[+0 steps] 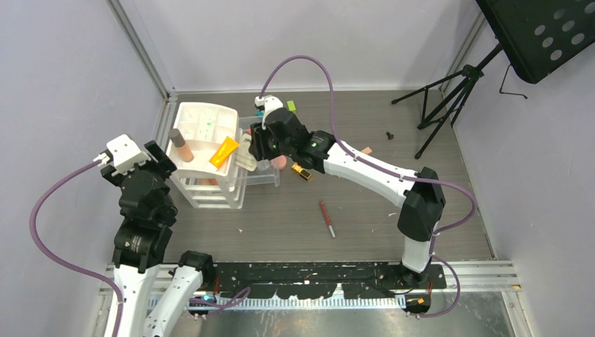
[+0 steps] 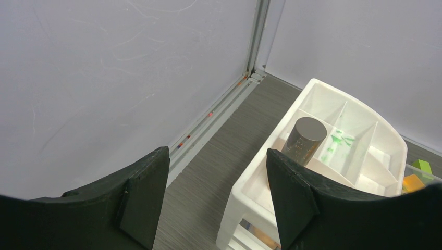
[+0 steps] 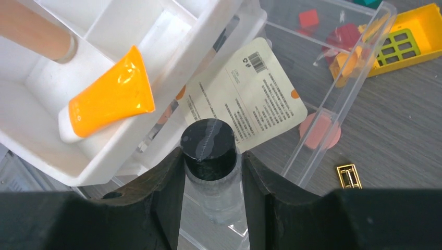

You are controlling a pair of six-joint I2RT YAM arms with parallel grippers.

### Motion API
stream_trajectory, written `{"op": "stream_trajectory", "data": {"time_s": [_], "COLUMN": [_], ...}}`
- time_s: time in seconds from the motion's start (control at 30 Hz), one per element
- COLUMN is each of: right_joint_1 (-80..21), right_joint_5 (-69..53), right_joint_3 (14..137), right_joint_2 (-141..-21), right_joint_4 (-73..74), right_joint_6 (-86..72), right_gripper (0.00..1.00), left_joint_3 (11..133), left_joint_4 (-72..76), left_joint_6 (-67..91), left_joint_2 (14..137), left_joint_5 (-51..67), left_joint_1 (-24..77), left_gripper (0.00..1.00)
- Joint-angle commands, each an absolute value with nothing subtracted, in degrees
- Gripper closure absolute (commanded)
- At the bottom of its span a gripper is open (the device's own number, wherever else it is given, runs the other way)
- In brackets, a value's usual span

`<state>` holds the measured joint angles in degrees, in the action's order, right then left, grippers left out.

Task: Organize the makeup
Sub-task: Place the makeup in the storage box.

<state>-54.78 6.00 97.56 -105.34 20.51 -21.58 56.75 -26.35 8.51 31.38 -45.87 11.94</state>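
My right gripper [image 3: 211, 167] is shut on a small clear bottle with a black cap [image 3: 208, 141], held over the clear plastic box [image 3: 318, 130] beside the white organizer [image 3: 31, 151]. In the top view it [image 1: 259, 146] sits at the organizer's [image 1: 203, 112] right edge. An orange tube [image 3: 112, 101] [image 1: 226, 152] and a beige tube [image 1: 181, 144] lie in the top tray. A pink compact [image 3: 319, 131], gold-black lipstick [image 1: 302, 172] and red pencil [image 1: 328, 218] lie on the table. My left gripper [image 2: 216, 200] is open and empty, left of the organizer [image 2: 260, 182].
A printed card [image 3: 245, 94] lies in the clear box. A yellow toy brick [image 3: 406, 36] and small coloured blocks [image 3: 308, 17] sit behind it. A green block [image 1: 290, 105] lies at the back. A black tripod stand [image 1: 449, 98] stands at the right.
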Motion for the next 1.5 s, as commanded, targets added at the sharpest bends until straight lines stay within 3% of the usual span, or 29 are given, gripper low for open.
{"op": "stream_trajectory", "data": {"time_s": [0.0, 0.43, 0.7, 0.83, 1.03, 1.47], "right_joint_1": [-55.3, -55.5, -55.6, -55.7, -56.6, -58.2], "right_joint_5": [7.5, 11.5, 9.5, 2.3, -7.9, -16.0], "right_joint_3": [102.0, 97.4, 95.8, 99.9, 96.9, 104.3], "right_joint_2": [-102.4, -99.6, -97.8, -100.7, -105.7, -119.0], "right_joint_4": [17.4, 11.6, -4.2, -9.0, -32.7, -42.9], "right_joint_6": [-19.9, -20.1, -11.4, -11.0, -13.1, -14.1], "right_gripper": [0.78, 0.78, 0.79, 0.8, 0.84, 0.89], "left_joint_3": [56.6, 56.7, 56.7, 56.7, 56.7, 56.7], "left_joint_4": [-23.3, -23.3, -23.3, -23.3, -23.3, -23.2], "left_joint_6": [8.2, 8.3, 8.2, 8.0, 7.9, 7.9], "left_joint_2": [31.3, 31.6, 30.9, 30.7, 30.7, 30.3], "left_joint_5": [-46.5, -46.0, -46.8, -47.4, -47.5, -47.7], "left_joint_1": [12.1, 12.1, 12.1, 12.1, 12.1, 12.1], "left_gripper": [0.3, 0.3, 0.3, 0.3, 0.3, 0.3]}}
